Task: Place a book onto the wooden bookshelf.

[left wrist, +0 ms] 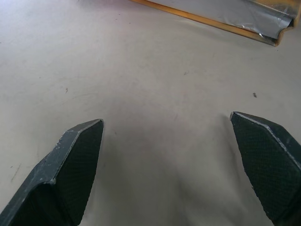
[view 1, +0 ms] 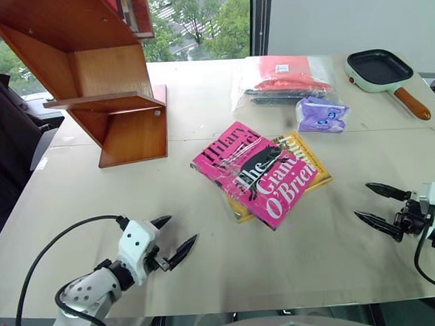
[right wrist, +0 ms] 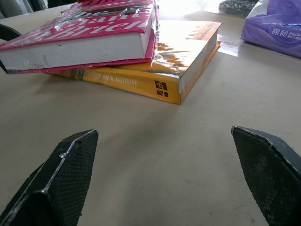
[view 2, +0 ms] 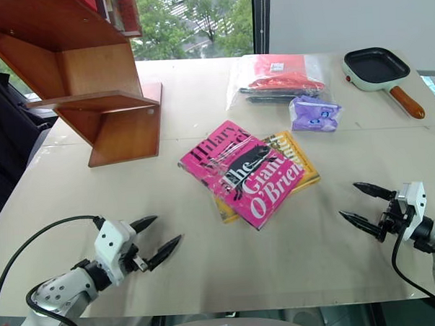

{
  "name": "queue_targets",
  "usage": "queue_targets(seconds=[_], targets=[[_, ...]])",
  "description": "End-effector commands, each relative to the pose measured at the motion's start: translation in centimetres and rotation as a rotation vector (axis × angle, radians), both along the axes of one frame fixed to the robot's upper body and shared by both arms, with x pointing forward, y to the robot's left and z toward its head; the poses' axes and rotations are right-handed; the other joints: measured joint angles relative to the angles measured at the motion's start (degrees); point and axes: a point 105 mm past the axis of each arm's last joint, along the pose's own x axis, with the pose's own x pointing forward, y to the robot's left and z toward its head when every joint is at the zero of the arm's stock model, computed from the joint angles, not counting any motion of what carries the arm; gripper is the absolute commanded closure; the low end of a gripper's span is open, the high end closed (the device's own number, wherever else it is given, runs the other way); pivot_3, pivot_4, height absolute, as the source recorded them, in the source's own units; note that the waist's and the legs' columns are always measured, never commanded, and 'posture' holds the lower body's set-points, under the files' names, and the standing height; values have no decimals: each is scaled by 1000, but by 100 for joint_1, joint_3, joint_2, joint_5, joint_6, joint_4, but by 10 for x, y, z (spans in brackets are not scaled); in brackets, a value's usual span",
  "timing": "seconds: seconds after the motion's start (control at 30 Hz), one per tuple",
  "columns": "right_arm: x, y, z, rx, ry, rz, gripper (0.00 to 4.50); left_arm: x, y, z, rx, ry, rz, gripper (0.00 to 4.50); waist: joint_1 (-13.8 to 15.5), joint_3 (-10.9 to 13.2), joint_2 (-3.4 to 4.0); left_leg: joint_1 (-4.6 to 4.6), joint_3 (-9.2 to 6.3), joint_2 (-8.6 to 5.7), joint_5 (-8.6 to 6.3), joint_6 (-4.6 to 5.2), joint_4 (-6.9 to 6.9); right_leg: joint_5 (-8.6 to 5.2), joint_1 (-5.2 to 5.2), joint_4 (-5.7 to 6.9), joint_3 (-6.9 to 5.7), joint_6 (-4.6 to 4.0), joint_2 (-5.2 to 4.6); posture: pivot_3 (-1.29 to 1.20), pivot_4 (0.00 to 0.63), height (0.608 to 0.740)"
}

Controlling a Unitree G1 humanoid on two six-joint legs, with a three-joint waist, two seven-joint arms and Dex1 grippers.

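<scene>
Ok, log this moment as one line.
pink book: atop yellow book, on table | wooden bookshelf: book not yet placed | left gripper: open, empty | right gripper: open, empty

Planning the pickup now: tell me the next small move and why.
Probably bring the right hand in toward the pink book. The book lies flat on the yellow book at mid-table, untouched, overhanging its edge toward that hand. Both hands are open and empty, the left hand farther off, and the wooden bookshelf waits at the table's far left.

Glossy-wrapped paper book (view 1: pixel 260 173), smooth wooden bookshelf (view 1: pixel 121 102), matt table (view 1: pixel 207 257).
</scene>
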Motion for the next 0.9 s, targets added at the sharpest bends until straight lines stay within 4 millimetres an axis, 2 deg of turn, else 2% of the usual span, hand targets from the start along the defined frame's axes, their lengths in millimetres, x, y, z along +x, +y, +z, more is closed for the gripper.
queue_targets(seconds=[0.03,0.43,0.53,0.67,0.77,0.9], targets=[[7,-3,7,-20,-21,22,0,0,-4,8,-4,-45,6,55,-3,1,-2,0,0,0,0,0,0,0,0,0,0,0,0,0,150,735],[21,-6,3,-82,41,-16,0,0,-4,5,-9,-52,22,55,-1,12,-7,2,4,0,0,0,2,1,1,3,-22,0,-14,0,150,735],[22,-6,-4,-135,63,-42,0,2,-2,4,-2,-52,17,55,-1,12,-7,2,4,0,0,0,3,1,2,3,-22,0,-14,0,150,735],[37,-6,8,-81,31,-140,0,4,-2,8,2,-71,8,55,-6,13,-6,2,4,0,0,0,3,1,1,3,-22,0,-13,0,150,735],[51,-4,19,-57,26,-195,0,5,0,22,-32,-106,-21,55,-12,13,-6,3,5,-1,0,0,4,1,1,4,-20,0,-13,0,150,735],[81,7,44,-18,-38,-254,0,1,7,45,-55,-113,-152,55,-22,20,-8,3,3,2,0,0,5,1,-1,7,-27,-1,-11,0,150,735]])
